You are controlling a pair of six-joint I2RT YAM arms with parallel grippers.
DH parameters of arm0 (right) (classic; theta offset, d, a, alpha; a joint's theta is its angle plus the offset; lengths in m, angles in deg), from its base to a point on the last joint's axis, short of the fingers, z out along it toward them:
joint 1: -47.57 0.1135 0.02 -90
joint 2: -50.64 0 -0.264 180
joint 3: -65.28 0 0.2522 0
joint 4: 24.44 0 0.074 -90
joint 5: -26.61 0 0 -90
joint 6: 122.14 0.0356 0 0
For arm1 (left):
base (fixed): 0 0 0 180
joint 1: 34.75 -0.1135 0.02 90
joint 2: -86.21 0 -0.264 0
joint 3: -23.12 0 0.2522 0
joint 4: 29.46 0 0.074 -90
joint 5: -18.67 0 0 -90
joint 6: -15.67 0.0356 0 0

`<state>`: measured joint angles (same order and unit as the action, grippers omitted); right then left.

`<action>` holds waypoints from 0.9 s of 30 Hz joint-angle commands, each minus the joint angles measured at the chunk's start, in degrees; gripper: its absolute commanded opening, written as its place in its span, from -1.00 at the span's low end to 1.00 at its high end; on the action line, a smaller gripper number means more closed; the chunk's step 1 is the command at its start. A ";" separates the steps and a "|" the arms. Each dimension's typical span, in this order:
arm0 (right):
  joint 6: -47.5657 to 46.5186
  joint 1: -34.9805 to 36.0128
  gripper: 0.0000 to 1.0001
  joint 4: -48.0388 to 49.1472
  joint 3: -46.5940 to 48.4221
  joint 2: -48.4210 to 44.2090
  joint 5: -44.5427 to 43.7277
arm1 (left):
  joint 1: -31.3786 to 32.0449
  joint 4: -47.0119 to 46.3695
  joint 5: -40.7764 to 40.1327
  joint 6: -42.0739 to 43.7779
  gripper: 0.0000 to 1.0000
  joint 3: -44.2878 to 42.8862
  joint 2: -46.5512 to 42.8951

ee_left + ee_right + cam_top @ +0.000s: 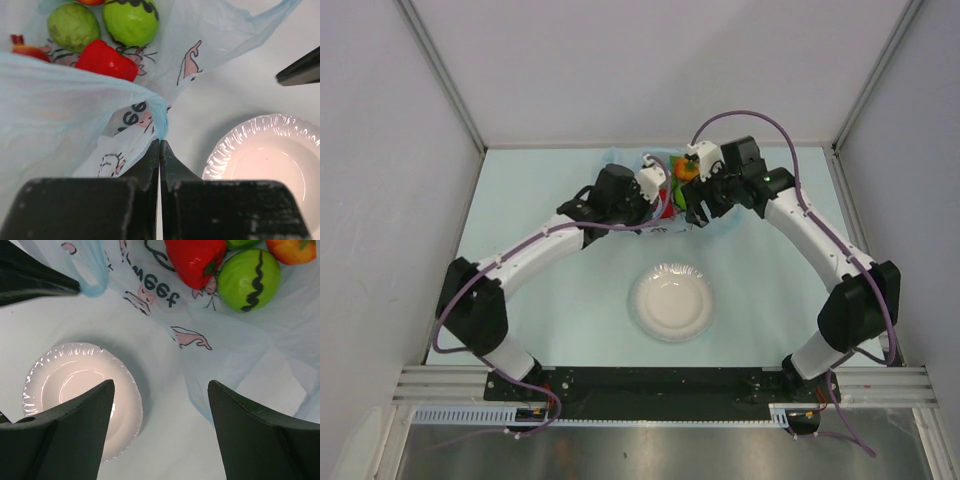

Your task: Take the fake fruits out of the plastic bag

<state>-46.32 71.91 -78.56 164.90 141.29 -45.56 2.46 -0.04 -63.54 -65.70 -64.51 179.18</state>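
The plastic bag (pixel 60 115) is thin, light blue and printed with cartoons; it lies at the far middle of the table (pixel 550 290). Inside it I see the fake fruits: two green ones (pixel 131 20), a red one (pixel 106 60) and a yellow-orange one (pixel 292 250). My left gripper (pixel 160 142) is shut on the bag's near edge, which stands raised. My right gripper (pixel 160 385) is open over the near part of the bag, holding nothing. From above, both grippers (pixel 655 188) (pixel 692 212) cover most of the bag.
A white round plate (pixel 671 302) sits on the table nearer the arm bases, just in front of both grippers. White walls with metal frames enclose the table on the left, right and back.
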 commanded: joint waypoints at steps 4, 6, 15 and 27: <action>-0.42 5.71 0.59 3.00 3.78 7.33 -4.10 | -5.57 3.85 1.09 1.83 -1.00 5.04 -12.37; 1.34 5.90 0.59 4.14 5.80 11.02 -5.07 | -6.27 4.11 0.82 2.27 -0.99 6.62 -13.25; 4.96 6.51 0.58 5.90 19.41 26.84 -11.57 | -10.49 1.74 -0.14 -1.06 -1.00 11.55 -17.38; -2.70 6.94 0.60 7.14 23.90 31.42 -18.36 | -12.07 -1.94 3.98 -3.69 -0.99 10.94 -14.67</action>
<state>-46.71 78.49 -72.96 183.55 170.93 -63.16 -9.52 1.56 -63.21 -66.86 -52.97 164.41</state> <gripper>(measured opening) 0.798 0.005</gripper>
